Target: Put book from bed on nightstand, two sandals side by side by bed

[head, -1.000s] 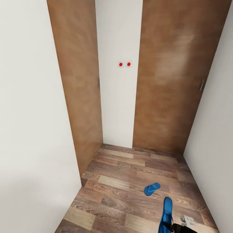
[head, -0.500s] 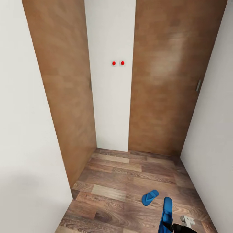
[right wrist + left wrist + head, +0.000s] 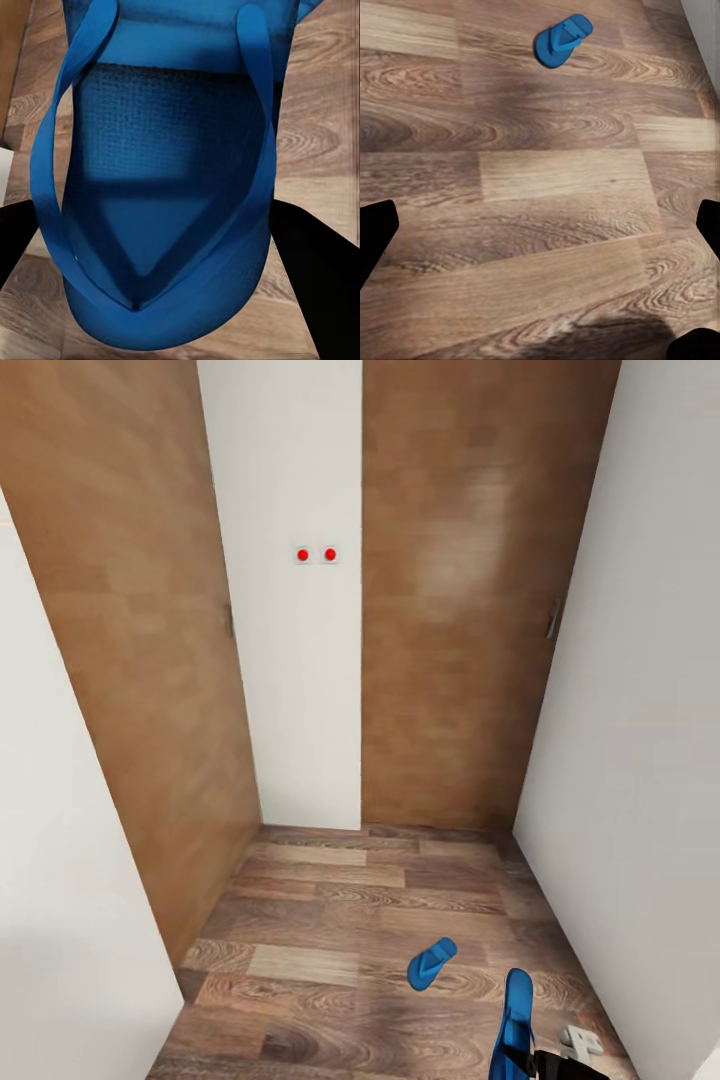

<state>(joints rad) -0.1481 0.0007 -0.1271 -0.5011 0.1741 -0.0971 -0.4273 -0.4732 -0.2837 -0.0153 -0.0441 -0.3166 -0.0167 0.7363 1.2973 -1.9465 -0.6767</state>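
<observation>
One sandal (image 3: 516,1020) is clamped in our right gripper (image 3: 520,1055); the other sandal (image 3: 431,963) lies ahead on the floor (image 3: 330,920), angled, with our left gripper (image 3: 540,247) spread open short of it.

A wood-plank floor (image 3: 330,920) of mixed light and dark boards runs into a narrow recess. A brown wooden door (image 3: 130,660) stands at one side, another brown door (image 3: 450,610) at the back with a small grey handle (image 3: 552,618). Between them a white wall strip (image 3: 290,690) bears two red-dotted switches (image 3: 316,554). Plain white walls (image 3: 630,710) flank the recess.
</observation>
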